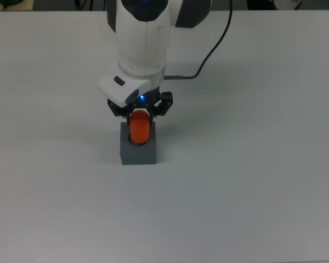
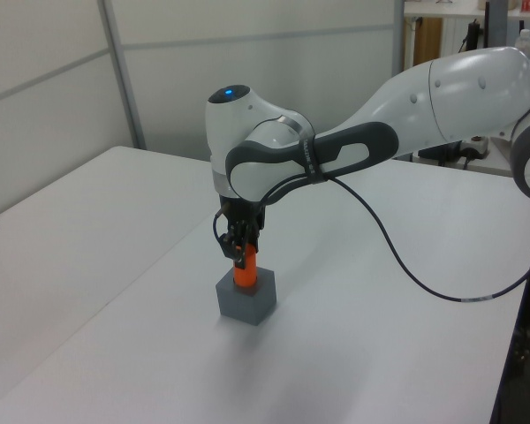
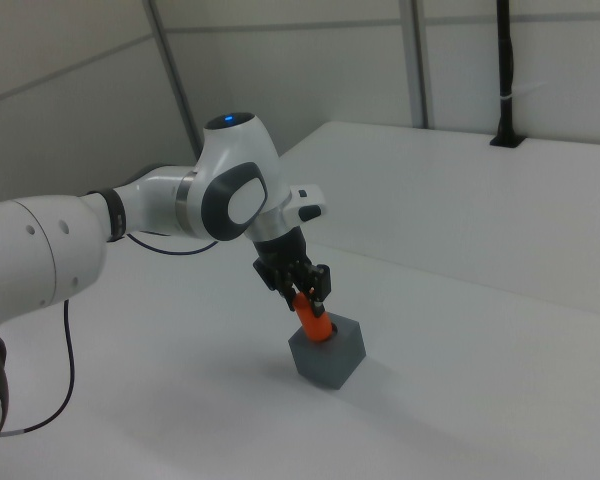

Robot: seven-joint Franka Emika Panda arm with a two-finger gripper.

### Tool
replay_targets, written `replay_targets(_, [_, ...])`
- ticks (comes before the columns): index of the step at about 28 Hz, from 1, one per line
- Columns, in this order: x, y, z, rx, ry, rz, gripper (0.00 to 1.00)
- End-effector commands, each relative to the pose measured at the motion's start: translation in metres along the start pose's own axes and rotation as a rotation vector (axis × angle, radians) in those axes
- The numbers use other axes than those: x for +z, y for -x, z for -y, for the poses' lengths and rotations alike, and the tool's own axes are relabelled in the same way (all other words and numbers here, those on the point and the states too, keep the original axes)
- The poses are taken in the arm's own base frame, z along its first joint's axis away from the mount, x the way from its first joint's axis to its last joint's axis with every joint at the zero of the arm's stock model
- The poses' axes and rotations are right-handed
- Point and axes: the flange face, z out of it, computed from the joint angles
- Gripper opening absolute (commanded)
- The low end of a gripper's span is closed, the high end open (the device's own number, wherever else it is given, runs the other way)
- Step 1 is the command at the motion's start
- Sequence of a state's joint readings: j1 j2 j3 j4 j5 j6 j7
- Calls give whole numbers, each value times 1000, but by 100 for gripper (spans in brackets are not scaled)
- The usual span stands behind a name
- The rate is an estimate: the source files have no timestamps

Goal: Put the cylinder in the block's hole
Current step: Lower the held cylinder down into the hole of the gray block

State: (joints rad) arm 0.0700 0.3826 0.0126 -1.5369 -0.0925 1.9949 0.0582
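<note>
One smooth bright orange cylinder (image 1: pixel 140 129) was held with its lower end at the mouth of the round hole of the matte dark grey block (image 1: pixel 138 153).
The black two-finger claw (image 1: pixel 140 114) of the white arm (image 2: pixel 442 88) was clamped on the cylinder's upper part, directly above the block. In the right view the cylinder (image 3: pixel 312 321) leaned a little, its top tipped toward the right view's left, while its whole length rose above the block's (image 3: pixel 328 354) top face. The block (image 2: pixel 246 298) sat on the plain white table (image 1: pixel 252 181), and a black cable (image 2: pixel 397 256) hung from the arm's wrist in a loop above the table.
</note>
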Motion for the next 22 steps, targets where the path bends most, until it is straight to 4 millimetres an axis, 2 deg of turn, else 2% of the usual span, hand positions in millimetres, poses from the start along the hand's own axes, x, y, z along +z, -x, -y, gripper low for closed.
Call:
replay_targets(1, [8,7,0,-2,26,20,11])
replay_targets(20, [9,6,-9,14,31,19,12])
replay_targets(22, [10,6,-9,14,31,21,17])
